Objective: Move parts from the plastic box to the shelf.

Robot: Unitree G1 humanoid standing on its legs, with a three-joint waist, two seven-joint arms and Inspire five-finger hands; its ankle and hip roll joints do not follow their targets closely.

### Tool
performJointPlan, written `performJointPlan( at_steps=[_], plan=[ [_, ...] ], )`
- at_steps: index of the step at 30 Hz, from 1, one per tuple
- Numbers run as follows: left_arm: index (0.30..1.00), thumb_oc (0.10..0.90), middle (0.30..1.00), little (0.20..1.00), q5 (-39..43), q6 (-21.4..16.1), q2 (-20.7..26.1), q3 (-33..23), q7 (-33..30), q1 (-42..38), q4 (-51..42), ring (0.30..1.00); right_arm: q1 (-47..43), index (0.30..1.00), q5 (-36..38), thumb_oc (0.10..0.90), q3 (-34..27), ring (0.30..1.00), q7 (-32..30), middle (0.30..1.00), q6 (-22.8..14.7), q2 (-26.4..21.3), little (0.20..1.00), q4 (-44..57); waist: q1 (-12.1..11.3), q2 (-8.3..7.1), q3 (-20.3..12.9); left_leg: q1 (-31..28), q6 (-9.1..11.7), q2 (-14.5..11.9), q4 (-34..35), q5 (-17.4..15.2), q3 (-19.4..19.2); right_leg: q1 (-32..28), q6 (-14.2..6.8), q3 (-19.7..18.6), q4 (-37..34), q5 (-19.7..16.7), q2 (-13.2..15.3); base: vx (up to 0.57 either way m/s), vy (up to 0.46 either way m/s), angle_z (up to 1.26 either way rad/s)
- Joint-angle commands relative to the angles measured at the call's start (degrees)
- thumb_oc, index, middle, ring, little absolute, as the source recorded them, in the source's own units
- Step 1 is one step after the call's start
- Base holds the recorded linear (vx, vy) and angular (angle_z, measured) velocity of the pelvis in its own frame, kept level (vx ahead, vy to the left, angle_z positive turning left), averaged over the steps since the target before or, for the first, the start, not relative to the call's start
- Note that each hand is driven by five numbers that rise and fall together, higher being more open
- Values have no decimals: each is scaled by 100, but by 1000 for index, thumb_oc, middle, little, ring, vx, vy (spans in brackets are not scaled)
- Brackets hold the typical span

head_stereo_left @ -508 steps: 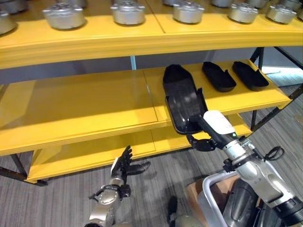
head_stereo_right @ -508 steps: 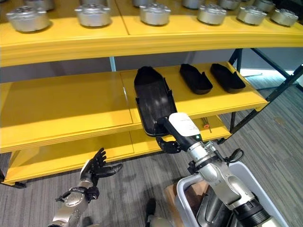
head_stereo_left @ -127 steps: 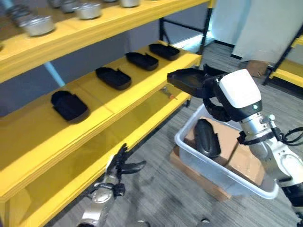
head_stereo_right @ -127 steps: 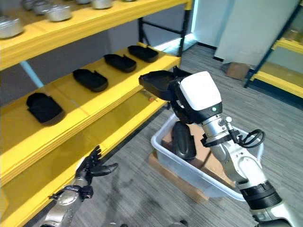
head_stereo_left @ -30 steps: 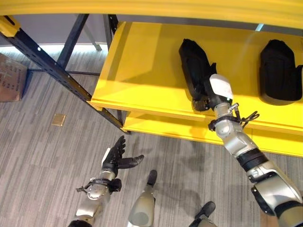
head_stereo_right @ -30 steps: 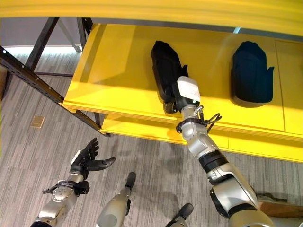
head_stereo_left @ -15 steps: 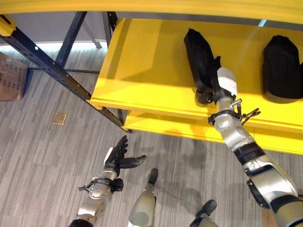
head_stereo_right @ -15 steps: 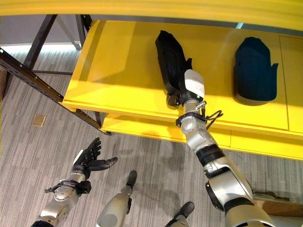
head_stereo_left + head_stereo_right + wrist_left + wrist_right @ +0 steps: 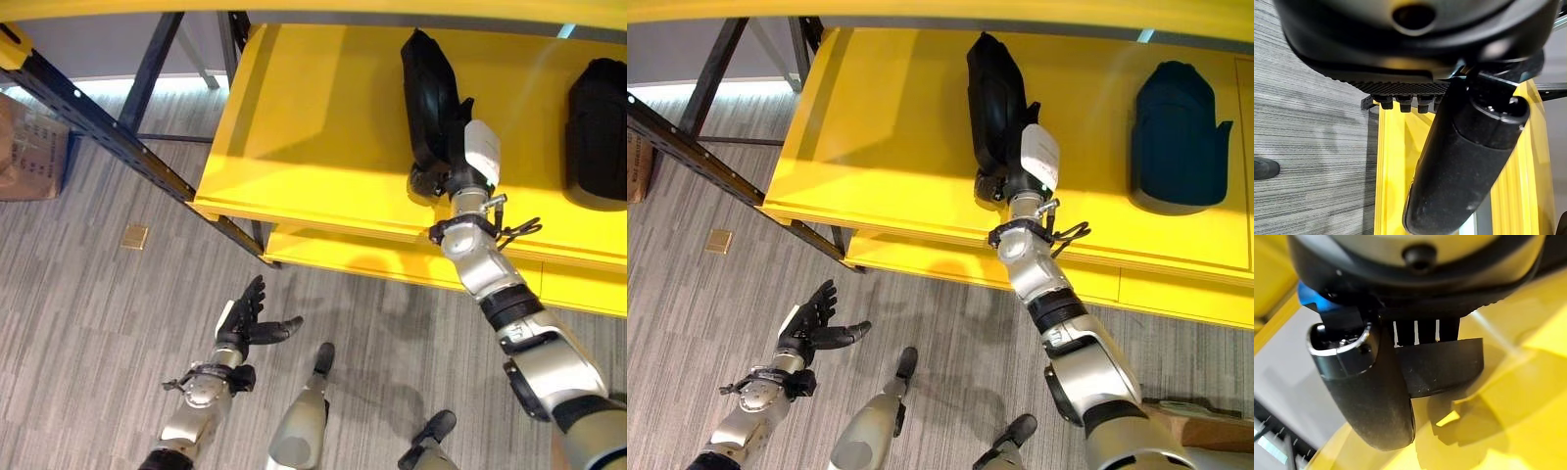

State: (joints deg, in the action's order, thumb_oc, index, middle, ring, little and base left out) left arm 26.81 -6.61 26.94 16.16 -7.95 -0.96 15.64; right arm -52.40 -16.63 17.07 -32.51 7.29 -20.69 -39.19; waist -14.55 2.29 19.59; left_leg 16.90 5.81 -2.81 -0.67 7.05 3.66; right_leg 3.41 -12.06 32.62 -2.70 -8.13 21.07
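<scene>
Yellow shelf point(image 9: 294, 127): broad deck, front lip running along the near side, a dark steel upright point(image 9: 108, 132) slanting off its left corner. The whole left half of the deck is bare, so there is plenty of room for more parts; a lower shelf point(image 9: 333, 257) shows just beneath the lip.

Progress: one black part point(image 9: 1190, 137) sits placed at the far right, well apart from the one in hand. A second part point(image 9: 431, 93) lies lengthwise on the deck, its near end close to the front lip, looking down or very nearly down. I'd judge this placement in its last step: release is left, then more trips, though how many parts remain I cannot tell.

Right hand point(image 9: 460, 166): at the part's near end, fingers curled round its edge; the wrist view shows thumb point(image 9: 1371, 391) and fingers pinching a dark rim over the yellow deck.

Left hand point(image 9: 245, 323): low over the floor at the near left, fingers spread and straight, holding nothing.

Margin: the hand works right at the front lip; withdrawal toward the near side looks unobstructed.
</scene>
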Motion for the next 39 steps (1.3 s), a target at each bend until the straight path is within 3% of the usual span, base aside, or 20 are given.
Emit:
performJointPlan(
  at_steps=[1,22,24,25,26,39],
  plan=[
    [1000,900,1000,1000,114,-516,381,141,-174,-142,-552,1000,-749,300,162,400,32,300,-486,300,-351,-224,300,116,-168,59,-135,-43,-397,83,81,-66,-526,107,-100,-293,698,-403,305,0,0,0],
    [1000,900,1000,1000,-1,-520,370,253,-304,-171,-533,1000,-299,300,372,400,-113,300,-678,300,-463,175,300,305,-67,62,-63,-72,-412,72,79,-82,-562,133,-103,-356,723,-442,316,0,0,0],
    [1000,900,1000,1000,-8,-522,372,244,-306,-173,-532,1000,-291,627,367,633,-87,627,-624,627,-473,177,627,352,-66,56,-58,-74,-412,69,82,-82,-568,130,-103,-357,724,-445,319,0,0,0],
    [1000,900,1000,1000,-19,-512,374,233,-299,-177,-519,1000,-279,728,348,706,-28,728,-547,728,-475,162,728,400,-60,41,-62,-79,-411,68,87,-82,-575,130,-102,-365,721,-449,316,0,0,0],
    [1000,900,1000,1000,-34,-516,375,213,-287,-167,-492,1000,-281,1000,270,900,49,1000,-426,1000,-469,128,1000,463,-57,28,-64,-82,-411,69,93,-80,-584,131,-101,-373,720,-454,312,0,0,0],
    [1000,900,1000,1000,-85,-431,293,-68,-377,-38,-385,1000,-129,1000,197,900,295,1000,158,1000,-580,-94,1000,1867,140,-213,-36,-195,-418,9,116,-120,-733,188,-78,-538,749,-477,273,-1,-2,-3]
  ],
)
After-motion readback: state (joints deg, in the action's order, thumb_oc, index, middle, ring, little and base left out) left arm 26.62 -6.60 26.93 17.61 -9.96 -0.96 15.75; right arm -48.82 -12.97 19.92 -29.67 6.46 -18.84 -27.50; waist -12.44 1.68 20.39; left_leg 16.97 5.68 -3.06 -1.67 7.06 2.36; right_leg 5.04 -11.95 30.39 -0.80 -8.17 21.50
